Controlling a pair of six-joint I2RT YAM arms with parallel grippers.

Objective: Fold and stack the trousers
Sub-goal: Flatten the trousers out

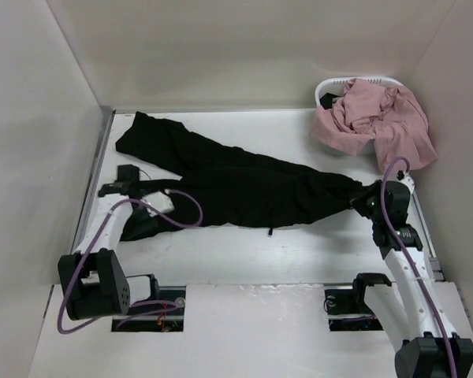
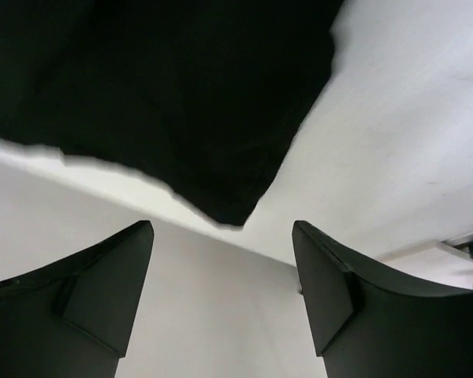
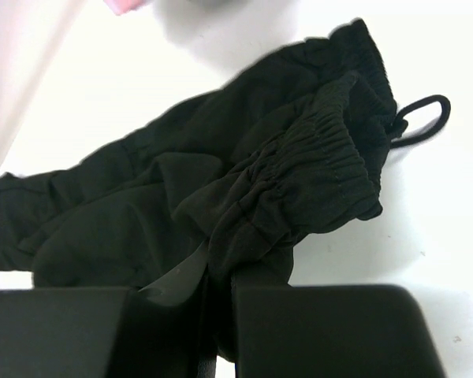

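Right tool (image 3: 218,290) is clamped on the black trousers (image 1: 244,187) near the elastic waistband. Left tool (image 2: 222,228) is spread wide, nothing in it, with a trouser edge just ahead. The trousers lie stretched across the table (image 1: 260,256), and pink clothes (image 1: 378,118) are heaped in a basket (image 1: 331,85) far right.

No text, label, brand, number or sign can be read in any of the three views; nothing legible is shown on any surface.
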